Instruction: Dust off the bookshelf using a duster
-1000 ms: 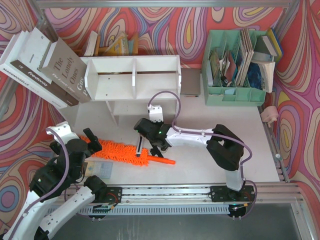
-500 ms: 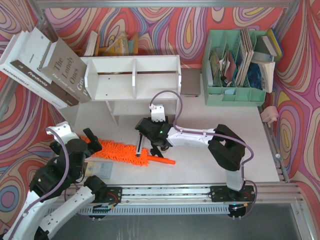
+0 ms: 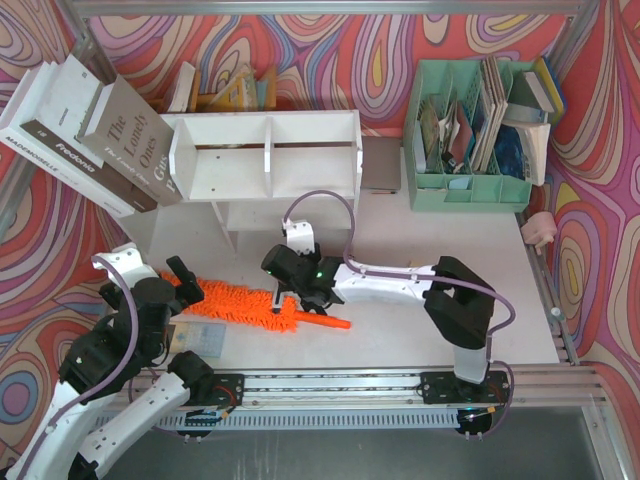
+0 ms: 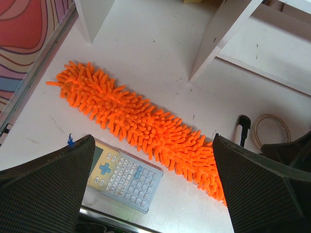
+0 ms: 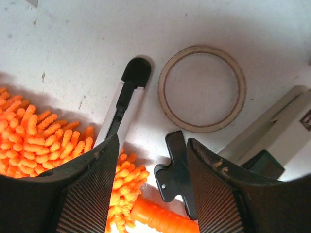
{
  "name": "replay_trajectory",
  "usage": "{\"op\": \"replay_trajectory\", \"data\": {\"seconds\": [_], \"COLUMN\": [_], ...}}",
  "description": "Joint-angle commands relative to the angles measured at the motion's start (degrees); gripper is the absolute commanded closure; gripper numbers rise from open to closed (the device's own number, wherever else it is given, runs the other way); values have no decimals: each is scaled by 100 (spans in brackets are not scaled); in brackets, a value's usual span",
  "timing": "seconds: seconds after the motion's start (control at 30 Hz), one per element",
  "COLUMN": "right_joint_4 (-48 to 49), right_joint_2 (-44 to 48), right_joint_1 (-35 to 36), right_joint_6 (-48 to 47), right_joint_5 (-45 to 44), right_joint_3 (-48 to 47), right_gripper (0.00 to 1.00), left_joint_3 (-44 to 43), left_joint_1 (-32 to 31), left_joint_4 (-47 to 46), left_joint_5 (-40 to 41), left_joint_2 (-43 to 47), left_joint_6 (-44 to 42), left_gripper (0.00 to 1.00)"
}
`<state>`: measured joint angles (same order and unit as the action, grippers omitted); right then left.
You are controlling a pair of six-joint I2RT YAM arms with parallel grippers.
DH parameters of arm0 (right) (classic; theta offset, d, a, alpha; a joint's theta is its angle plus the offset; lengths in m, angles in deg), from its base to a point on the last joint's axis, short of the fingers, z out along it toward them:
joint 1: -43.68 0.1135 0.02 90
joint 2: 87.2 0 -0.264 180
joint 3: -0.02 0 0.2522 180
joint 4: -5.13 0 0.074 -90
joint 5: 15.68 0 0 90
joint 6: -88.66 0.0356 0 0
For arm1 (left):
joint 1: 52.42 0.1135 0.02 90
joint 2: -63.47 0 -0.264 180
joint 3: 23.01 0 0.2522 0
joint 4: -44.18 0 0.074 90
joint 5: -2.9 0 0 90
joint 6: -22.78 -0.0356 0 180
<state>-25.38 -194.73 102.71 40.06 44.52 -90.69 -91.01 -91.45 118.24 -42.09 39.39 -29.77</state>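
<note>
Duster lies flat on the white counter, in front of the bookshelf and apart from it. Its fluffy orange head runs on a slant from the back-left toward the front-centre. Its thin orange handle points right.

Right gripper is low over the handle end of the duster. Wrist view: jaws apart and clamped on nothing, straddling the last orange tufts and the start of the handle. Whether either finger touches the pile cannot be told. A small black clip-shaped piece sits between the fingers. A white utility knife with a black tip lies against the tufts, and beside it a tape ring lies flat.

Left gripper hangs over the duster's far-left end. Jaws are wide apart and hold nothing. In its wrist view the duster head crosses between the fingers, with a calculator just beside it on the near side.

The bookshelf is white and stands at the back of the counter. Large books lean at its left. A mint-green file organizer stands well to its right.
</note>
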Motion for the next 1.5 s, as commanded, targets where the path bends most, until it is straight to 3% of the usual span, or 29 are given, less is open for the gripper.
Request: {"op": "replay_trajectory", "data": {"seconds": [0.0, 0.8, 0.93, 1.23, 1.47], "right_joint_4": [54, -315, -744, -692, -501], "right_joint_2": [-300, -1409, -1610, -1410, -938], "right_joint_1": [13, 23, 22, 22, 31], "right_joint_6": [34, -255, -172, -42, -15], "right_joint_5": [325, 788, 679, 526, 396], "right_joint_3": [-260, -1154, -1501, -1347, -1033], "right_gripper": [43, 42, 49, 70, 79], "left_joint_3": [71, 80, 74, 82, 81], "left_joint_1": [-9, -9, -13, -9, -9], "left_joint_4": [-4, -32, -29, -35, -35], "left_joint_5": [-1, -21, -19, -19, -21], "left_joint_2": [63, 54, 56, 54, 69], "left_joint_6": [-63, -80, -72, -80, -80], "left_gripper": [4, 3, 3, 3, 3]}}
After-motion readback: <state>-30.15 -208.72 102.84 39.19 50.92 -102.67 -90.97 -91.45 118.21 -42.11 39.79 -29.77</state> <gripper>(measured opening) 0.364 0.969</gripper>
